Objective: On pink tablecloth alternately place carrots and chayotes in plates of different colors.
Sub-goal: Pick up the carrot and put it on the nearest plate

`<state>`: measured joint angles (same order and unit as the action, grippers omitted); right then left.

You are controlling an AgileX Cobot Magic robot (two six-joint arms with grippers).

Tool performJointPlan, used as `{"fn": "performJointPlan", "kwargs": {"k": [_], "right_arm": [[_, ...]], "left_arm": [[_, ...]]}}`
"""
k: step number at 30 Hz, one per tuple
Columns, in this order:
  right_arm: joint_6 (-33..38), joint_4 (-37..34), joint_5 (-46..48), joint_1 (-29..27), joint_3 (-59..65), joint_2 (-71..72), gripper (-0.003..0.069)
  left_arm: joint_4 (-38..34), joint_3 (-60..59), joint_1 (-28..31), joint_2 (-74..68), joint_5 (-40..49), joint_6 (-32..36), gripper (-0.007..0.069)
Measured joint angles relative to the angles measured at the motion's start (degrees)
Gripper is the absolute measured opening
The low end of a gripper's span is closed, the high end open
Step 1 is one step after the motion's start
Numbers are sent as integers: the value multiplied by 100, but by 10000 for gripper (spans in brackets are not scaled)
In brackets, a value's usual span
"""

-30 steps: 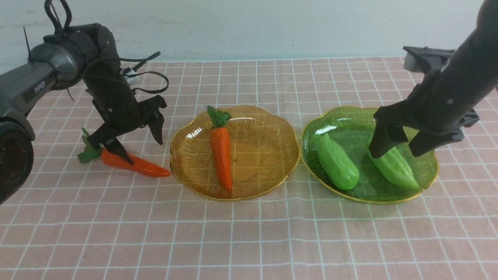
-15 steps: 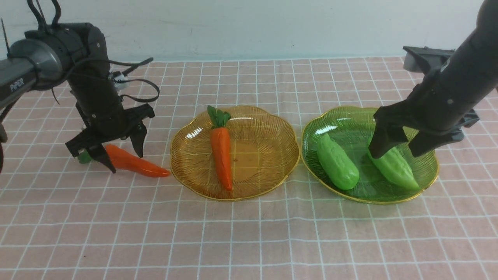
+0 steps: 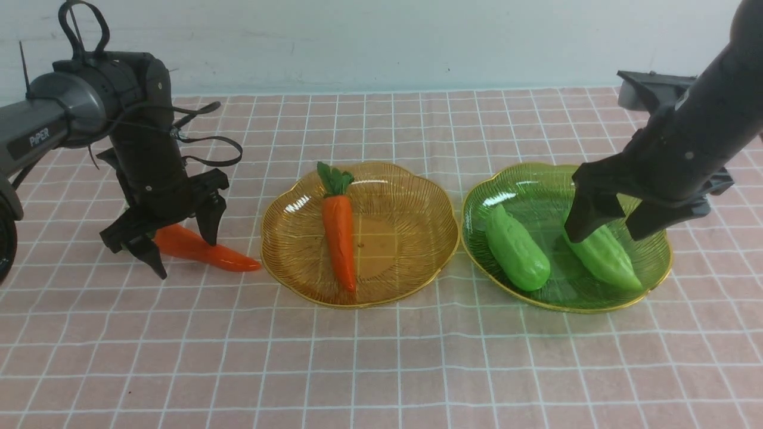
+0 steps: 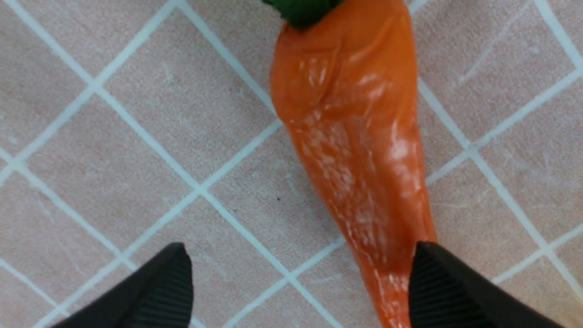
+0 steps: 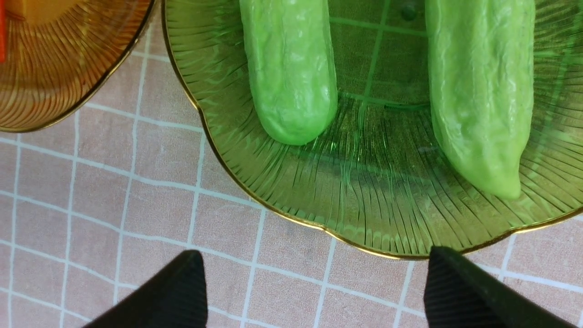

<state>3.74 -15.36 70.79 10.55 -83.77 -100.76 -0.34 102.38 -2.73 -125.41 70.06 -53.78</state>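
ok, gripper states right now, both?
Left gripper: open, jaws either side of the carrot on the cloth, nothing held.
Right gripper: open, empty, over the green plate.

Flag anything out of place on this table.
One carrot lies on the cloth beside the amber plate, not in it, under the open left claw. The other carrot is in that plate, both green vegetables in the green plate; nothing spilled or damaged.
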Motion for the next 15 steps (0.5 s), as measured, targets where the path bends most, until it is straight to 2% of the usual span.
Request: {"fn": "performJointPlan", "kwargs": {"k": [4, 8, 15], "right_arm": [[0, -27, 0, 0, 0, 0, 584], [1, -40, 0, 0, 0, 0, 584], [1, -40, 0, 0, 0, 0, 584]], "left_arm": [[34, 0, 0, -6, -84, -44, 556], [34, 0, 0, -94, -550, -295, 519], [-9, 0, 0, -309, -610, -433, 503]]}}
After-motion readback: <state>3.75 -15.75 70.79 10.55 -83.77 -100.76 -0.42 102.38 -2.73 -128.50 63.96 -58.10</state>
